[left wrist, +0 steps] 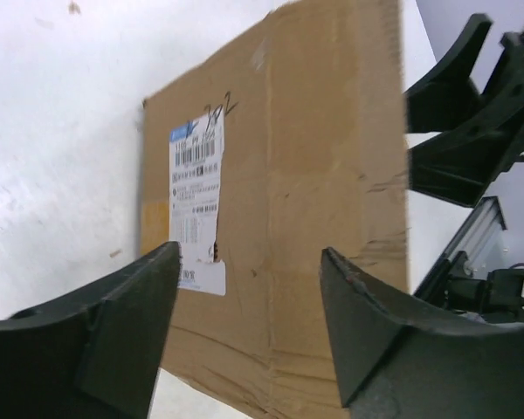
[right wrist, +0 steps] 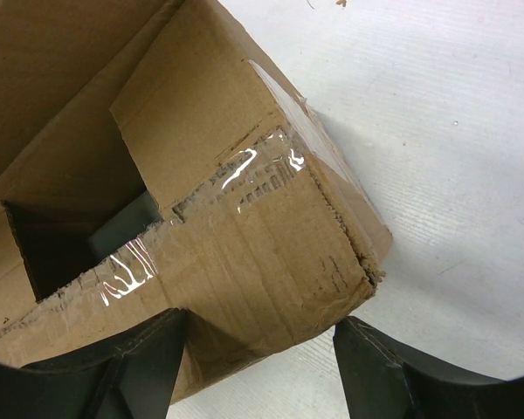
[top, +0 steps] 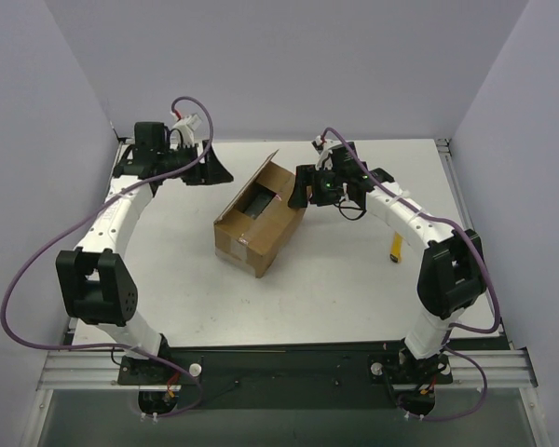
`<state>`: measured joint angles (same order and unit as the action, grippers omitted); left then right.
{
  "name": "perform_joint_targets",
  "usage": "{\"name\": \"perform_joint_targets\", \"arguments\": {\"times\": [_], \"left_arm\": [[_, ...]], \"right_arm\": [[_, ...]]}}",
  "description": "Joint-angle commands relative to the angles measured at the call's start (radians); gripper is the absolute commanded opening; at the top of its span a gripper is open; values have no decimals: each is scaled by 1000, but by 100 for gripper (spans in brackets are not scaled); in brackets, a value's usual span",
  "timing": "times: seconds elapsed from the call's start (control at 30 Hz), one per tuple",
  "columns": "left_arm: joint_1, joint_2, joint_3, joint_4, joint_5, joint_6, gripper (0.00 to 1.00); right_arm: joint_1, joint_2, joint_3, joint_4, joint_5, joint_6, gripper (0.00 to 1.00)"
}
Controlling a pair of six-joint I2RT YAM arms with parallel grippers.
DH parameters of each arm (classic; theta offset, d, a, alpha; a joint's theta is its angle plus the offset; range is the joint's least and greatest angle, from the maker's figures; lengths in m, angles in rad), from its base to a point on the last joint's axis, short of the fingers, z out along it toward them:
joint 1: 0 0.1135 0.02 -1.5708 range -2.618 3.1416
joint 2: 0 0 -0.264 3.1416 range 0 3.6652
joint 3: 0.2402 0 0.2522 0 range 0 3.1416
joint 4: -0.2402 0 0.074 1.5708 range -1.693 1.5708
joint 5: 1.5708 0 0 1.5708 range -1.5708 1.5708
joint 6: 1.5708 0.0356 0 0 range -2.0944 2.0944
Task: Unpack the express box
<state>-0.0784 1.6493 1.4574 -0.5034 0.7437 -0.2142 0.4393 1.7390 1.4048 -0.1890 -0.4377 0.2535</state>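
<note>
Item: express box (top: 259,223), brown carton, mid-table (top: 354,279). Long top flap raised along its left side, torn clear tape (right wrist: 253,175) on the seam.
Your left gripper (left wrist: 249,257): jaws wide apart, holding nothing, facing the side with the pale label (left wrist: 196,201).
Your right gripper (right wrist: 260,319): jaws apart over the opened end, possibly brushing cardboard.

**Left wrist view:** the express box (left wrist: 314,175) is cut off by the top and bottom edges. The print on its label (left wrist: 196,205) is blurred and unreadable.

**Right wrist view:** the box is cropped at left and top. A dark item (right wrist: 122,229) inside lies in shadow, partly under a flap (right wrist: 201,113), and cannot be identified.

**Top view:** a small yellow object (top: 397,247) beside the right arm (top: 419,223) is too small to name.
</note>
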Motion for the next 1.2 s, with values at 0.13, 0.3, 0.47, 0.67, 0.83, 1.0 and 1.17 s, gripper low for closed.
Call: {"name": "perform_joint_targets", "arguments": {"times": [0.13,0.3,0.47,0.67,0.83,1.0,1.17], "left_arm": [[-193,-60,190,-72,-194,151,82],[-320,-42,195,-129,-521,308,84],[-333,-23,210,-135,-704,368,81],[-293,-17,232,-135,-692,337,64],[-193,-6,212,-150,-519,221,31],[-49,-11,57,-32,-97,4,0],[0,-61,-146,256,108,-350,0]], "right_arm": [[-4,17,-10,-122,70,-51,67],[-4,22,0,-127,62,-40,67],[-4,10,-16,-127,63,-46,67],[-4,1,-33,-127,73,-59,67],[-8,2,-3,-132,79,-71,67],[-28,22,117,-141,91,-170,67],[-57,85,288,-158,102,-240,67]]}}
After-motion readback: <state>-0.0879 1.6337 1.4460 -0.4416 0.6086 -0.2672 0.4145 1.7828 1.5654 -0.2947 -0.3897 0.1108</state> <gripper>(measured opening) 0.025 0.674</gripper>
